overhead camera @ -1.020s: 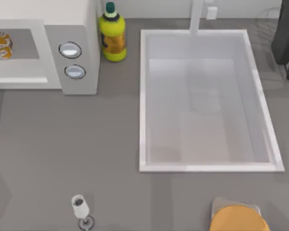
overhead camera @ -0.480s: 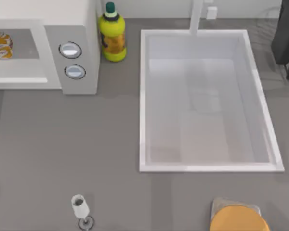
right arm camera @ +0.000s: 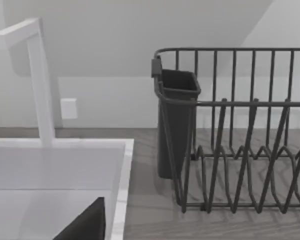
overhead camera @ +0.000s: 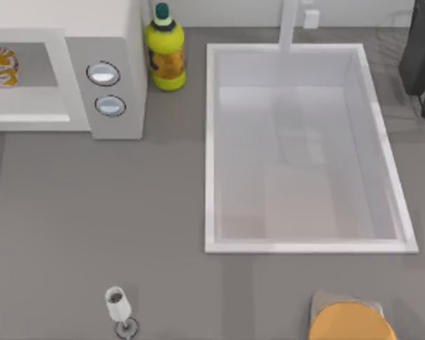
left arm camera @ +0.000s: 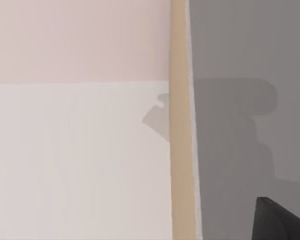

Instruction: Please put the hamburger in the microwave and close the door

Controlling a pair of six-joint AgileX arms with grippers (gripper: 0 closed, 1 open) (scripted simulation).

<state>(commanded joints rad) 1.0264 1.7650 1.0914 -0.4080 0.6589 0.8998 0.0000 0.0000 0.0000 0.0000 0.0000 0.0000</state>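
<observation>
You can read no writing anywhere; the yellow bottle (overhead camera: pixel 165 55) at eleven o'clock carries an orange label with nothing legible. The hamburger (overhead camera: pixel 0 65) sits inside the microwave (overhead camera: pixel 106 42) at ten o'clock, with no door across its open front. The grey counter (overhead camera: pixel 92 212) holds a white sink (overhead camera: pixel 209 142) at centre, a wine glass (overhead camera: pixel 117 304) at seven and an orange disc (overhead camera: pixel 350 322) at five. Your right wrist view adds a white faucet (right arm camera: pixel 40 75) and dark dish rack (right arm camera: pixel 230 130). Neither claw's opening can be told.
</observation>
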